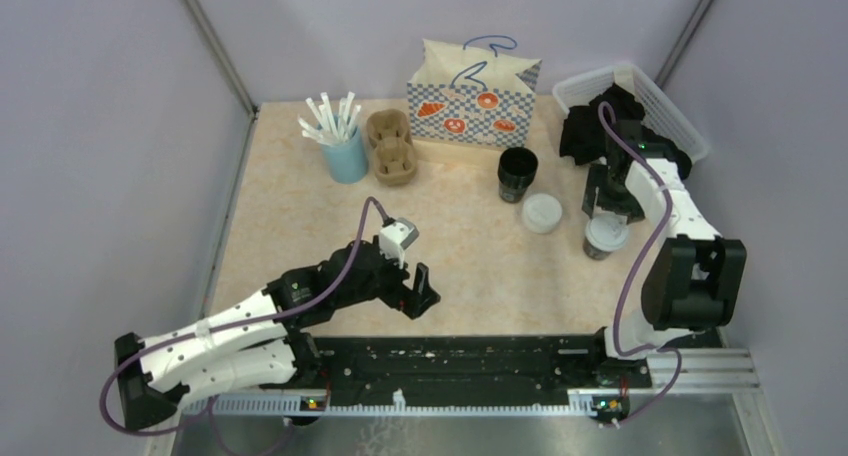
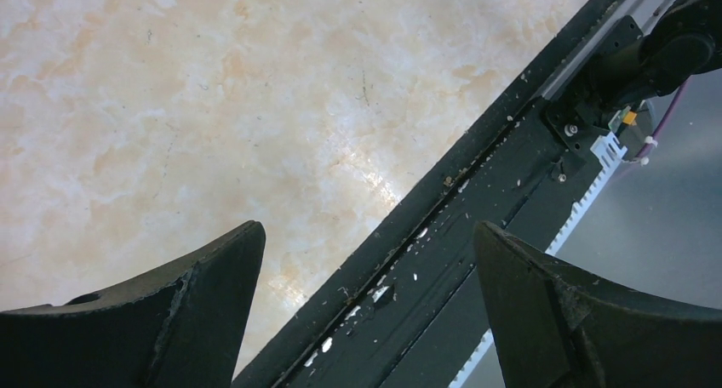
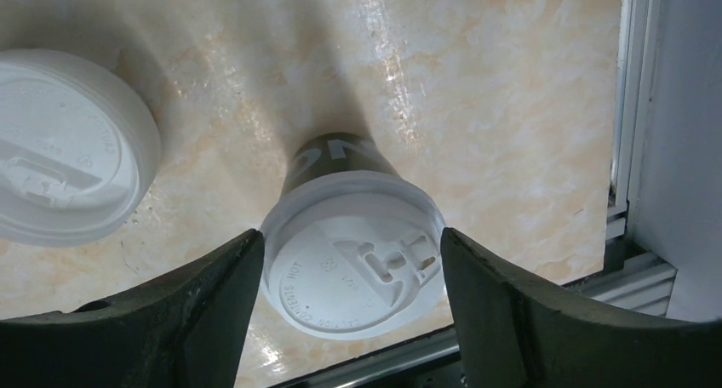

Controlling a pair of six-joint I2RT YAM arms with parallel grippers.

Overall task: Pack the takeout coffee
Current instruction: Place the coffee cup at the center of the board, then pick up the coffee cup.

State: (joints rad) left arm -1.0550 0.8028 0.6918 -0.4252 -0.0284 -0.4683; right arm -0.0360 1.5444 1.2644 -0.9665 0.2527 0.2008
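Top view: left end effector (image 1: 418,292) hangs over the near-middle of the counter (image 1: 300,226), fingers spread, nothing between them. Right end effector (image 1: 607,216) sits right over a lidded black coffee cup (image 1: 605,238) standing upright at the right side of the counter. A stack of white sip lids stands just left of that cup. An open black cup (image 1: 518,173), no lid, stands a bit further back, near the checked paper bag (image 1: 472,101). The pulp cup carrier (image 1: 392,146) and the light-blue cup of straws (image 1: 345,151) are back left, side by side. A white basket (image 1: 650,91) is in the back right corner.

Left wrist: end effector (image 2: 368,235) spread wide and holding nothing, bare counter (image 2: 170,107) and the black rail (image 2: 477,226) below it.

Right wrist: end effector (image 3: 351,239) spread, one finger on each side of the lidded cup (image 3: 353,269), tips just beside the lid rim. Cup is upright on the counter (image 3: 477,82), and the stack of lids is at far left, apart from it.
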